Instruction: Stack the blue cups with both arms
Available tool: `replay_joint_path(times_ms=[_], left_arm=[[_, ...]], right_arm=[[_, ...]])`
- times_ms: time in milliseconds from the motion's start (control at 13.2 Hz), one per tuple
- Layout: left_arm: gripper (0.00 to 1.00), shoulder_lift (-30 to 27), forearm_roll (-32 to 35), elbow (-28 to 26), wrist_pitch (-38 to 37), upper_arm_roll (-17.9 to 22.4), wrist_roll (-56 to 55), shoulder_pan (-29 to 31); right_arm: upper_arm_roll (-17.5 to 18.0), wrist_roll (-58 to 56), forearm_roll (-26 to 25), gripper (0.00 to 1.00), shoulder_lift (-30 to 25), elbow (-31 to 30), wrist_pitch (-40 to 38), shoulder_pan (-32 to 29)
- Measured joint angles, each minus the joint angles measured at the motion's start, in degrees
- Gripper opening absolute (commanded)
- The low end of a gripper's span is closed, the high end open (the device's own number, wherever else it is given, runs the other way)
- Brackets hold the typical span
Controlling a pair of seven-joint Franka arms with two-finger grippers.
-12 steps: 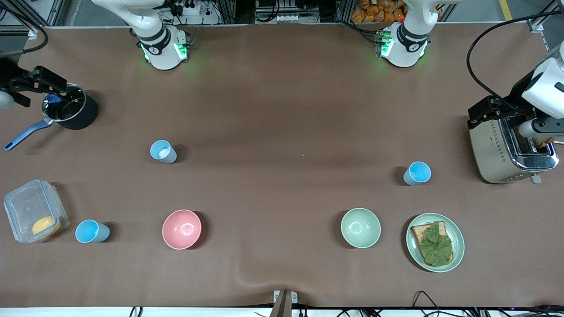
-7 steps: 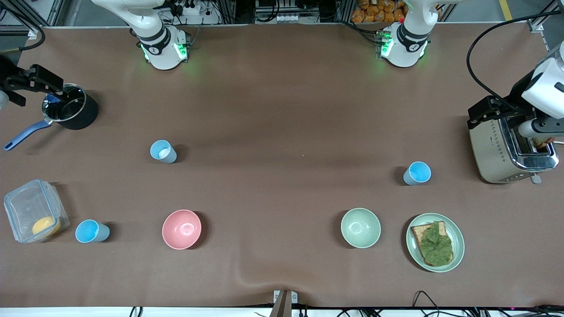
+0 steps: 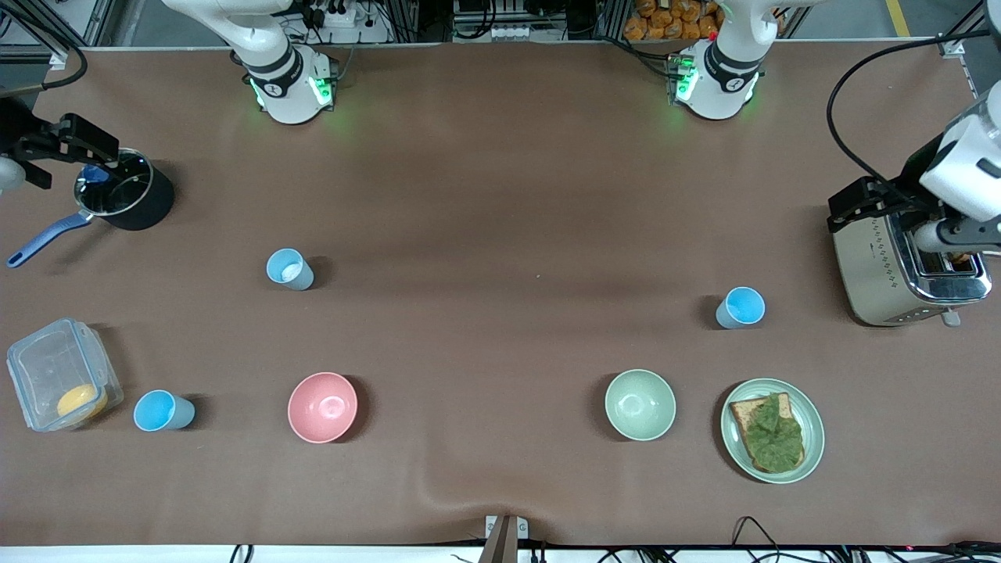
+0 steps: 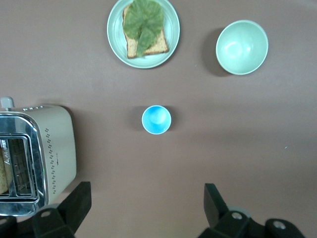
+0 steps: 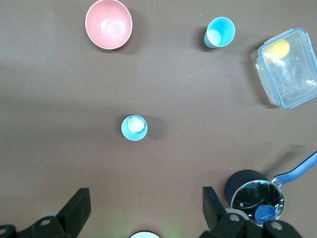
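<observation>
Three blue cups stand upright and apart on the brown table. One cup (image 3: pixel 289 269) (image 5: pixel 134 127) is toward the right arm's end, with something white inside. A second cup (image 3: pixel 163 411) (image 5: pixel 219 31) stands nearer the front camera, beside a clear container. The third cup (image 3: pixel 740 307) (image 4: pixel 156 119) is toward the left arm's end. My right gripper (image 3: pixel 70 145) (image 5: pixel 146 208) hangs open and empty, up by the black pot. Above the toaster, my left gripper (image 3: pixel 868 199) (image 4: pixel 147 208) is open with nothing between its fingers.
A black pot (image 3: pixel 125 199) with a blue handle and a clear container (image 3: pixel 62 375) holding a yellow piece sit at the right arm's end. A pink bowl (image 3: pixel 322 407), a green bowl (image 3: pixel 640 404), a plate (image 3: pixel 813 426) with toast and lettuce, and a toaster (image 3: pixel 876 266) also stand here.
Both hands have shifted only slightly above the pot and the toaster. The cups have not moved, and both grippers stay open.
</observation>
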Motion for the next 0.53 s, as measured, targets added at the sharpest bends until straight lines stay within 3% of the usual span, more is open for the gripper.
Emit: replay_joint_path(times_ms=[528], left_arm=[[1.0,2.0,0.0,-6.2,4.2,0.0,0.0,0.5]], right_arm=[[0.1,0.0,0.0,1.0,0.0,0.0,-0.1,0.0]])
